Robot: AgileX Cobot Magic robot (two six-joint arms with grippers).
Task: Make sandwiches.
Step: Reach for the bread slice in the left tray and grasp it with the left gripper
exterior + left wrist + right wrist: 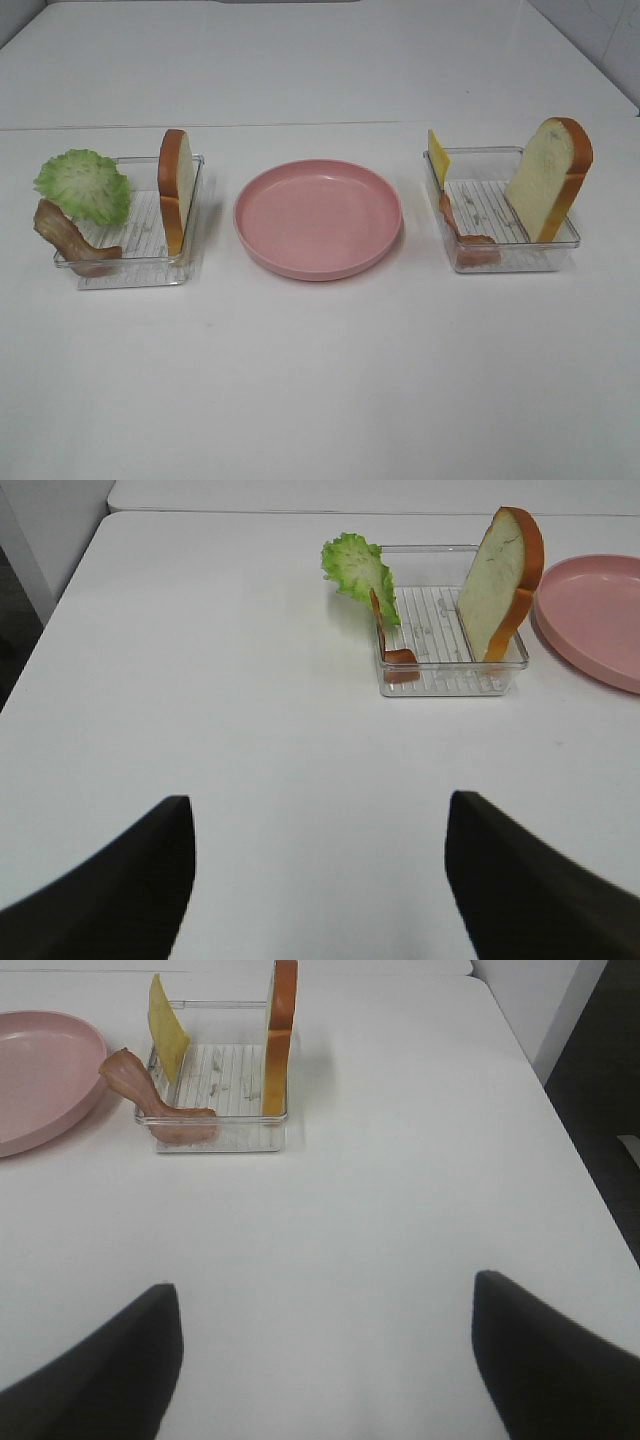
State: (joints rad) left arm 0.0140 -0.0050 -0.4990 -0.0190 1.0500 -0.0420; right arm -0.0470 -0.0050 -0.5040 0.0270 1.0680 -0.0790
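An empty pink plate (318, 217) sits mid-table. A clear tray (130, 262) on the left holds an upright bread slice (176, 188), green lettuce (83, 185) and a bacon strip (68, 238). A clear tray (500, 252) on the right holds a leaning bread slice (548, 178), a yellow cheese square (438, 155) and a bacon strip (465, 238). My left gripper (318, 880) is open and empty, well short of the left tray (450, 680). My right gripper (325, 1360) is open and empty, well short of the right tray (215, 1135). Neither gripper shows in the high view.
The white table (320, 380) ends at a back seam (300, 126). The left wrist view shows the table's left edge (60, 590); the right wrist view shows its right edge (560, 1120) with a dark drop beyond.
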